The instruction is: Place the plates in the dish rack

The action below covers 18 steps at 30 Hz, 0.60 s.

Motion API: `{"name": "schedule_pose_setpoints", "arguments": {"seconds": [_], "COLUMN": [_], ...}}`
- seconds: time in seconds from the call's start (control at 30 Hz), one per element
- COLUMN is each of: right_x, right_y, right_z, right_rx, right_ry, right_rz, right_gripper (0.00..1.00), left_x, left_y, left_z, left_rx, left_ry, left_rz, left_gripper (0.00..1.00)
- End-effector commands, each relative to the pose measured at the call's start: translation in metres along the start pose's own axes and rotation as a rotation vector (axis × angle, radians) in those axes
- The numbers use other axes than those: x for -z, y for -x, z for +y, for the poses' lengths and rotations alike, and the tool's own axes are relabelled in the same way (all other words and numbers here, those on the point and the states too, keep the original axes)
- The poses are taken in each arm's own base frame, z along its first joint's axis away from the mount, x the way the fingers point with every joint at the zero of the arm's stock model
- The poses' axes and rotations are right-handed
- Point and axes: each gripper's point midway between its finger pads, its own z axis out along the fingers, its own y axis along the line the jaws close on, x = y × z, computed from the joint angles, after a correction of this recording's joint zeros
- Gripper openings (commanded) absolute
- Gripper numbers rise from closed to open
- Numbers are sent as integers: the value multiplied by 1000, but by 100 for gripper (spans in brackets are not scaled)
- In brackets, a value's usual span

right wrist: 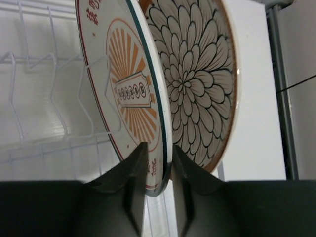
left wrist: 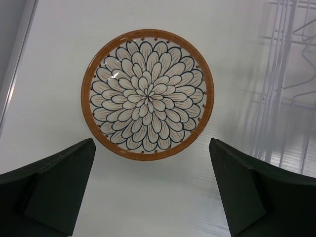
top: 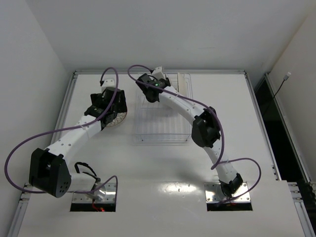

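I found the right gripper (right wrist: 159, 154) pinching an upright plate (right wrist: 121, 84), with a second plate (right wrist: 197, 84) just outside its jaws risking a clash on release; the left gripper (left wrist: 151, 163) hung open.

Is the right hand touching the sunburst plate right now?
Touching. The right wrist view shows it: the right hand has a finger pressed on each face of the sunburst plate at its lower rim, with no gap visible.

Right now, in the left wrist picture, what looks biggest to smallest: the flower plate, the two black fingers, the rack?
1. Flower plate.
2. The two fingers, alike; being nearest the camera enlarges them.
Rack: cut off at the edge, unranked.
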Motion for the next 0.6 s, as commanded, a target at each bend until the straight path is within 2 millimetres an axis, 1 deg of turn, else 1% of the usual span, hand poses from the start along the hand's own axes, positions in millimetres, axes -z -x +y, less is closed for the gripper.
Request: {"name": "schedule_pose_setpoints", "arguments": {"seconds": [0.0, 0.03, 0.07, 0.1, 0.17, 0.23, 0.3, 0.33, 0.37, 0.4, 0.43, 0.5, 0.53, 0.57], "right_x": [14, 18, 20, 26, 33, 42, 48, 52, 51, 53, 50, 50, 47, 47], "right_y": [14, 18, 20, 26, 35, 47, 53, 59, 57, 62, 65, 70, 77, 81], "right_z": [-11, -13, -15, -21, -26, -38, -48, -54, -52, -56, -58, -57, -49, -42], "right_rx": [-108, -119, -127, -145, -170, -205, -206, -229, -214, -212, -220, -189, -198, -179], "right_ry": [76, 92, 94, 109, 128, 137, 132, 138, 137, 141, 137, 152, 193, 224], "right_rz": [8, 6, 1, -7, -18, -41, -58, -72, -73, -85, -92, -108, -128, -143], "right_gripper": [26, 28, 28, 32, 35, 41, 48, 48, 49, 49, 50, 52, 52, 52], "left_x": [12, 10, 10, 10, 10, 9, 9, 7, 7, 7, 7, 5, 5, 5], "left_y": [22, 20, 20, 20, 20, 20, 20, 18, 18, 18, 18, 16, 16, 16], "left_z": [-3, -3, -3, -3, -3, -2, -2, -3, -3, -3, -3, -2, -2, -2], "left_rx": [48, 43, 43, 43, 43, 43, 43, 38, 38, 38, 38, 33, 33, 33], "left_ry": [-19, -17, -17, -17, -17, -8, -8, -6, -6, -6, -6, 6, 6, 6], "left_rz": [-57, -50, -50, -50, -50, -53, -53, -46, -46, -46, -46, -40, -40, -40], "left_gripper": [100, 100, 100, 100, 100, 100, 100, 100, 100, 100, 100, 100, 100, 100]}}
